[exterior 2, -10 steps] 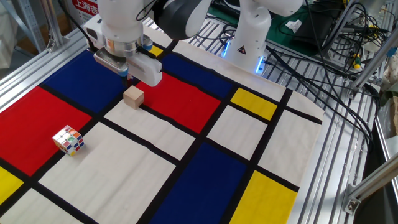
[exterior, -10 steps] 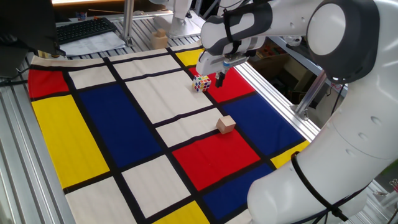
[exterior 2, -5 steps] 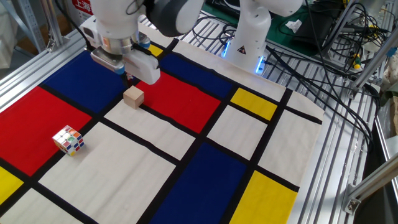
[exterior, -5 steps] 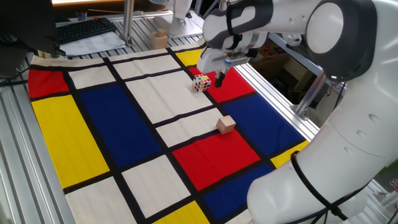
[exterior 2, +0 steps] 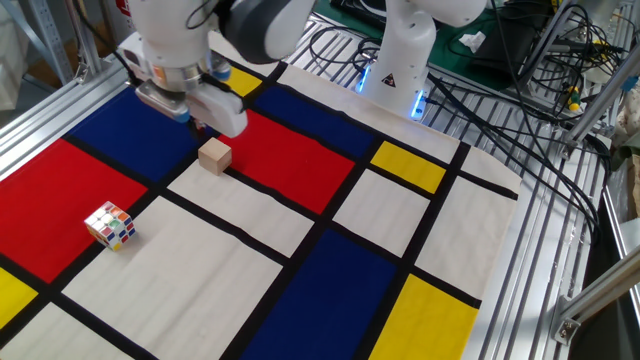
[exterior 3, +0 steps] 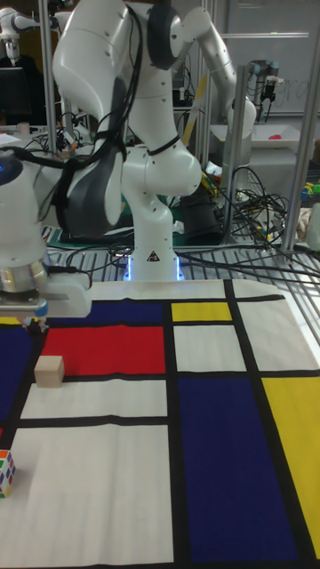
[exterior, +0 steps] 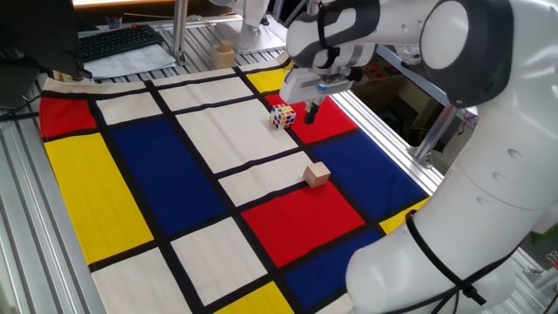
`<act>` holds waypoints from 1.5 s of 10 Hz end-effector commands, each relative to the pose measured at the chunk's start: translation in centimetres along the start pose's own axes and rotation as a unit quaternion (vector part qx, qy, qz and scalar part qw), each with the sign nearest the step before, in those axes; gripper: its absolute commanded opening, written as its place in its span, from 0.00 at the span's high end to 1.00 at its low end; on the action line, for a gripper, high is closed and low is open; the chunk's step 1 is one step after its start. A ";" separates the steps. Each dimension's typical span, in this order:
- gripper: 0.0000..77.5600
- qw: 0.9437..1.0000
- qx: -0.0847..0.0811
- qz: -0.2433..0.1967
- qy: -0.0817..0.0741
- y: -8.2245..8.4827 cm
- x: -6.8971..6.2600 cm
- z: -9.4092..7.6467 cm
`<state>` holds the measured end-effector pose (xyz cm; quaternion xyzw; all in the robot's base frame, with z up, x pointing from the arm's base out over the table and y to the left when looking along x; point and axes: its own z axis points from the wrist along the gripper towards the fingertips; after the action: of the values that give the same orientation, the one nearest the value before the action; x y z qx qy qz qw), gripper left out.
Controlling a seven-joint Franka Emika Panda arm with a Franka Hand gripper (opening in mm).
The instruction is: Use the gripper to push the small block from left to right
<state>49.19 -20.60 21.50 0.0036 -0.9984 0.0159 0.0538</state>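
Observation:
The small block, a plain tan wooden cube, rests on the checked cloth where a white patch meets a red one; it also shows in the other fixed view and the tall fixed view. My gripper hangs a short way behind the block and above the cloth, not touching it. Its black fingers are together with nothing between them, seen also from the other side and in the tall view.
A multicoloured puzzle cube lies on the cloth near the gripper. The arm's base and cables stand at the far edge. Aluminium rails border the cloth; a keyboard lies beyond.
The gripper has drifted a little away from the block, leftward in the other fixed view. The block and the puzzle cube have not moved.

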 end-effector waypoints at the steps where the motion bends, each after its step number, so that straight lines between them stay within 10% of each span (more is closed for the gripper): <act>1: 1.00 1.000 0.015 -0.006 -0.015 -6.3 1.2 1.7; 7: 1.00 1.000 0.010 0.020 -0.011 -8.2 8.1 3.8; 15: 1.00 0.999 0.009 0.037 -0.002 -5.9 7.9 5.9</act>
<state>40.67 -27.08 17.56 -0.0276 -0.9979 0.0260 0.0522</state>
